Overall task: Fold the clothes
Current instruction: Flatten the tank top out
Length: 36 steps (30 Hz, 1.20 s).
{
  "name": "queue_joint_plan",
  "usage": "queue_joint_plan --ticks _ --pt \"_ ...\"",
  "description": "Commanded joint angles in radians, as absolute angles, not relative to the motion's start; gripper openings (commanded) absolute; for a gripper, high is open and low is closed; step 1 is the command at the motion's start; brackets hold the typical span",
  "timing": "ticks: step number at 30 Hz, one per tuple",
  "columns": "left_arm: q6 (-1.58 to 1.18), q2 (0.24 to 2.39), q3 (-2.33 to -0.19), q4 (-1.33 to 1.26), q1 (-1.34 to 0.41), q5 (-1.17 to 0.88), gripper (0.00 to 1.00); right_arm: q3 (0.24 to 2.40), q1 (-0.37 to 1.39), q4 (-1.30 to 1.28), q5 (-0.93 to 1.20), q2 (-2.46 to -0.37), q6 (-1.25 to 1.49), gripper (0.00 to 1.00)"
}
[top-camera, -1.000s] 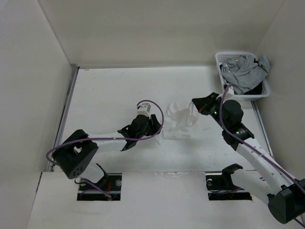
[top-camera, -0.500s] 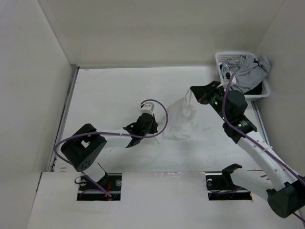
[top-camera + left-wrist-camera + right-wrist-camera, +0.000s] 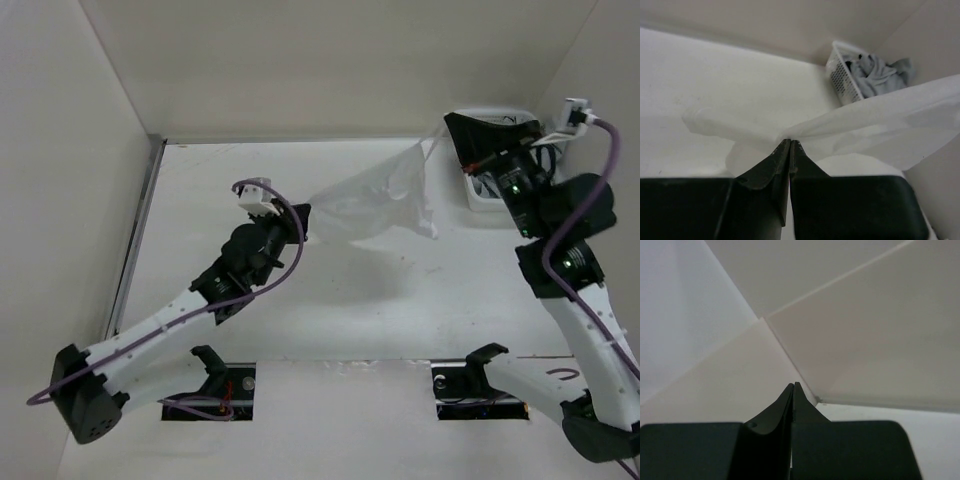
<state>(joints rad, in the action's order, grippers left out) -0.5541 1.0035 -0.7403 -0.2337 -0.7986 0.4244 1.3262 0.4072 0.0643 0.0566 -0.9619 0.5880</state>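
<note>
a white table (image 3: 400, 310) carries a white basket (image 3: 845, 80) of grey garments (image 3: 875, 75) at its far right corner.

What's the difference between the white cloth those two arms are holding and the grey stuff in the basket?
The white garment hangs stretched in the air between the left gripper and the right gripper, while the grey clothes lie heaped in the white basket. The white garment is one thin, spread sheet. The grey clothes are a darker, crumpled bundle. Both are soft fabric.
</note>
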Motion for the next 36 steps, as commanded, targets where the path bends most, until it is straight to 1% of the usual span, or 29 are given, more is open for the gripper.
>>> queue_joint_plan --ticks 1,6,10,12,15,20,22,25,26,28,30,31,32,34,36 --pt "-0.491 0.887 -0.762 -0.137 -0.861 0.524 0.01 1.408 0.452 0.029 0.031 -0.881 0.517 0.00" --pt "-0.451 0.752 -0.785 -0.063 -1.025 0.668 0.01 1.518 0.544 -0.040 -0.006 -0.838 0.456 0.00" --pt "-0.428 0.723 -0.784 -0.066 -1.178 0.803 0.02 1.594 0.570 -0.075 -0.002 -0.896 0.443 0.00" --pt "-0.426 0.739 -0.776 -0.069 -1.226 0.862 0.03 1.609 0.529 -0.086 0.011 -0.969 0.452 0.00" --pt "-0.455 0.767 -0.738 -0.069 -1.228 0.885 0.03 1.617 0.408 -0.074 0.086 -1.127 0.503 0.00" --pt "-0.584 0.853 -0.664 -0.058 -1.153 0.842 0.03 1.683 0.279 -0.014 0.276 -1.470 0.574 0.03" --pt "-0.636 0.914 -0.646 -0.061 -1.101 0.802 0.04 1.761 0.252 -0.023 0.310 -1.627 0.580 0.03" --pt "-0.701 1.020 -0.644 -0.057 -0.995 0.727 0.04 1.975 0.220 -0.092 0.308 -1.892 0.600 0.05" --pt "-0.722 1.058 -0.656 -0.055 -0.954 0.686 0.04 2.059 0.211 -0.112 0.296 -1.969 0.612 0.08" --pt "-0.732 1.132 -0.689 -0.069 -0.869 0.628 0.05 2.173 0.199 -0.129 0.259 -2.072 0.647 0.19" --pt "-0.738 1.196 -0.733 -0.075 -0.790 0.606 0.08 2.184 0.194 -0.118 0.230 -2.085 0.673 0.30" --pt "-0.736 1.231 -0.756 -0.086 -0.756 0.595 0.11 2.159 0.197 -0.103 0.226 -2.065 0.672 0.35" --pt "-0.732 1.258 -0.781 -0.092 -0.722 0.583 0.17 2.107 0.197 -0.083 0.224 -2.033 0.661 0.38" --pt "-0.715 1.282 -0.805 -0.094 -0.671 0.575 0.26 1.947 0.217 -0.039 0.221 -1.936 0.628 0.42" --pt "-0.719 1.257 -0.779 -0.091 -0.624 0.563 0.27 1.730 0.251 0.012 0.210 -1.817 0.600 0.41"
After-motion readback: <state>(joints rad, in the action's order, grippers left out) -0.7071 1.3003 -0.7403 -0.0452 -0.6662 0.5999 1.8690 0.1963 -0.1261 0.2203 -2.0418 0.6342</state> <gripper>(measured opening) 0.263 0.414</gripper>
